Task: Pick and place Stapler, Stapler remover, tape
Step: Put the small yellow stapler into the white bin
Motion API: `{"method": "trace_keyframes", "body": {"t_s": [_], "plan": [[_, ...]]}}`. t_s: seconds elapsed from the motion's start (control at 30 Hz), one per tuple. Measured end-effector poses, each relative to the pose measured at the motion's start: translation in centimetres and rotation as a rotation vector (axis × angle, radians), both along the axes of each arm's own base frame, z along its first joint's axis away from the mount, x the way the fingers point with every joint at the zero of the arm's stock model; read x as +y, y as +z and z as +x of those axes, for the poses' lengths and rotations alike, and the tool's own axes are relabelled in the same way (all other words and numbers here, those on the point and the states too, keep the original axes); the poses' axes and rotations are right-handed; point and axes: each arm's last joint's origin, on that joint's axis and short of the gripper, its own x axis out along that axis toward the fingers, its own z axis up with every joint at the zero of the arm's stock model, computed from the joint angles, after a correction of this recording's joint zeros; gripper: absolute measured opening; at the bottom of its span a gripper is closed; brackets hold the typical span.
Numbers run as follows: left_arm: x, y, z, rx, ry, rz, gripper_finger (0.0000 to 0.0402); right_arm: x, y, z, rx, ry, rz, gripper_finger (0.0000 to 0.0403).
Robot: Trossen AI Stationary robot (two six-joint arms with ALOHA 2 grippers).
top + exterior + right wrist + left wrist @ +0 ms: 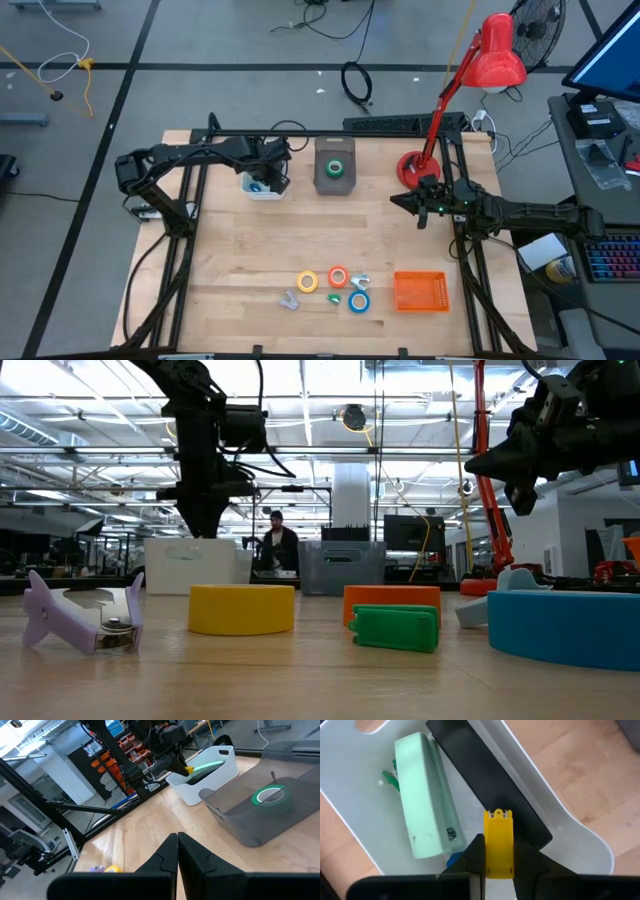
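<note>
My left gripper (268, 183) points down into the white bin (250, 187) at the far left and is shut on a small yellow stapler (498, 842). A mint-green stapler (424, 795) and a black stapler (487, 780) lie on the bin's floor. A green tape roll (336, 167) lies in the grey bin (334, 182). Near the front edge lie the yellow (307, 282), orange-red (338, 276) and blue (359, 301) tape rolls and a purple stapler remover (289, 299). My right gripper (412, 203) waits shut at the right, above the table. My left gripper pinches the yellow stapler's two long sides (498, 862) between its two fingers, at its near end. The fingers come from above, pointing steeply down, and lie along it. Its far end (498, 815) shows over the black stapler; whether it rests on that one I cannot tell.
An orange bin (420, 291) stands at the front right. A small green piece (334, 297) and a pale piece (360, 282) lie among the tape rolls. A red desk lamp's base (412, 168) sits at the far right. Bare wood lies mid-table.
</note>
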Motion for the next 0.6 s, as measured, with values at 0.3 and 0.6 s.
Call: {"method": "trace_keyframes", "body": {"t_s": [0.3,0.6], "plan": [[-0.15,-0.01,-0.66,0.073,0.023,0.015,0.0136,0.01,0.0,0.0,0.0,0.003,0.001,0.0004],[-0.3,-0.05,-0.84,0.089,0.015,-0.01,0.0237,0.01,0.0,0.0,0.0,0.003,0.001,0.0004]]}}
